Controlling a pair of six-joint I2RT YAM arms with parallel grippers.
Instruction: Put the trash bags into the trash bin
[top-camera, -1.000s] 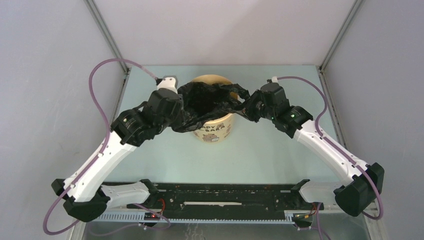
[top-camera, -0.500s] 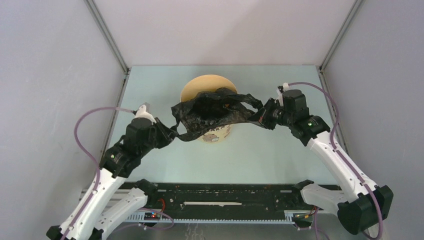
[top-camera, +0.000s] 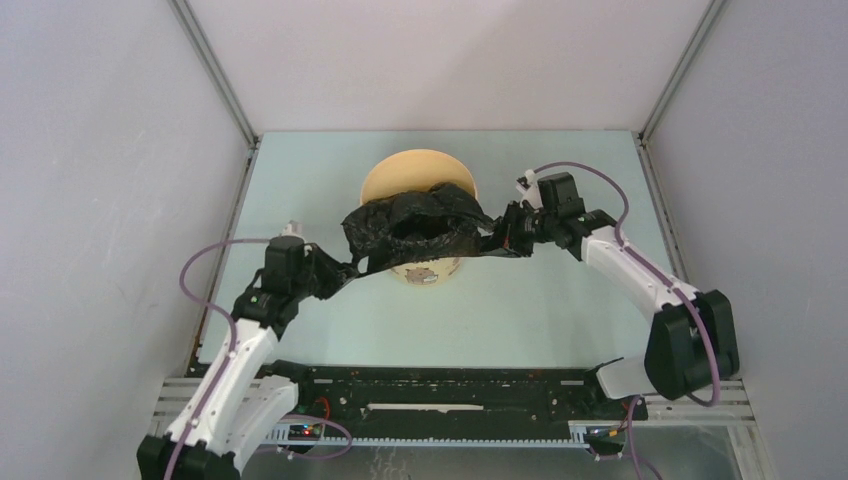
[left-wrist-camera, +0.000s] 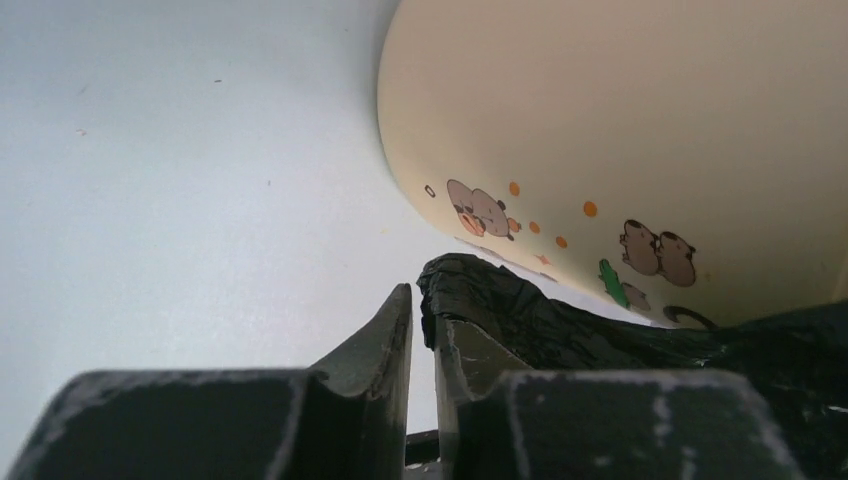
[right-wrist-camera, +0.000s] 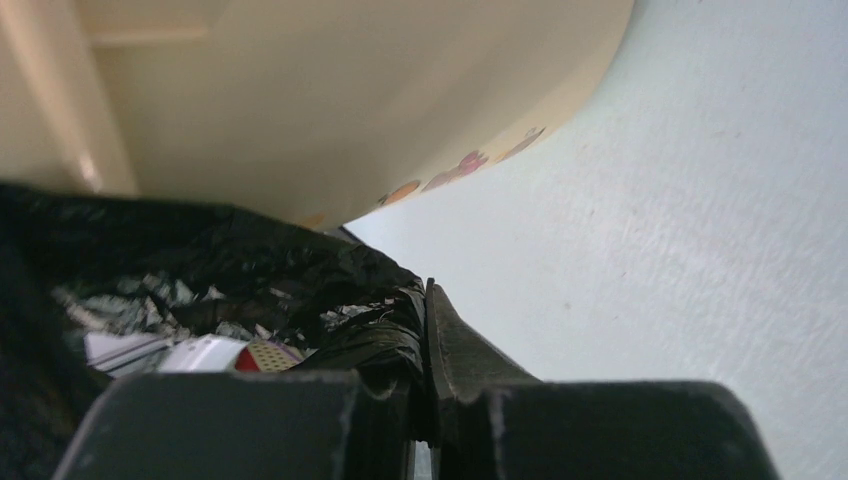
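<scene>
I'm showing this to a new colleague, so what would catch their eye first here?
A crinkled black trash bag hangs stretched open over the near half of the pale yellow trash bin at the centre of the top view. The left pincer is slightly open at one end of it and the right pincer pinches the other, from opposite sides.

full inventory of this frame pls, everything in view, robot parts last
trash bag: 1, black, stretched over the bin's near rim
trash bin: 1, pale yellow with cartoon print, upright mid-table
table: 1, pale green
walls: grey-white, left, back, right
base rail: 1, black, near edge
cables: 2, purple, one per arm
left arm, right arm: white and black
left pincer: slightly open at bag's left end
right pincer: shut on bag's right end
</scene>
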